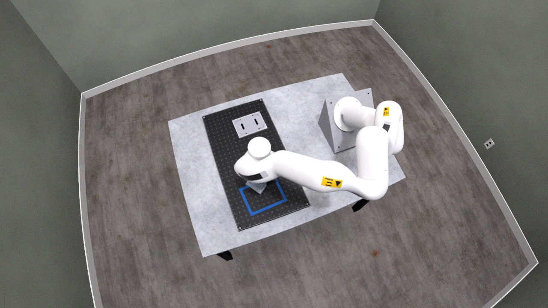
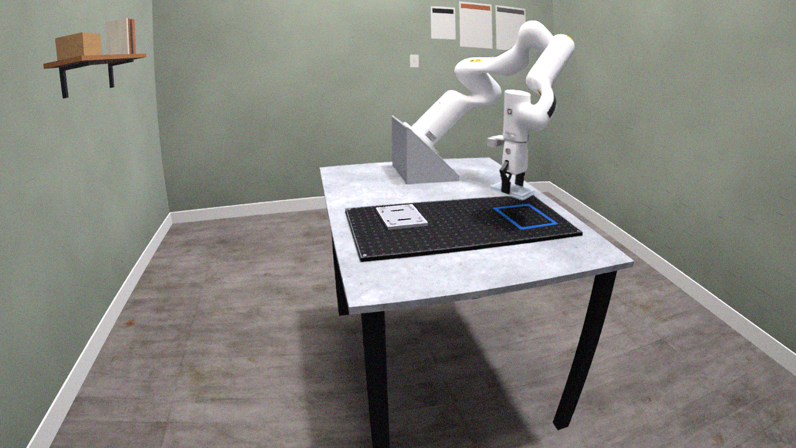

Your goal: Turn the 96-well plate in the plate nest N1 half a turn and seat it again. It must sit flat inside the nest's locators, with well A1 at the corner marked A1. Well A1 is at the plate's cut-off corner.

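The 96-well plate (image 1: 255, 187) is a small, pale, see-through slab. It hangs in the air just over the edge of the blue frame that faces the white plate nest, turned askew to the frame. In the side view the plate (image 2: 513, 191) is above and behind the blue frame, clear of it. My gripper (image 2: 512, 186) points straight down and is shut on the plate with its fingers wide apart. From above, my wrist hides the fingers and most of the plate. The blue frame's inside shows only the dark board. The cut-off corner and the A1 mark are too small to tell.
The blue frame sits at one end of a black perforated board on the white table. The white plate nest with two slots (image 1: 249, 124) lies at the board's other end. The grey wedge base (image 2: 418, 151) of my arm stands at the back of the table.
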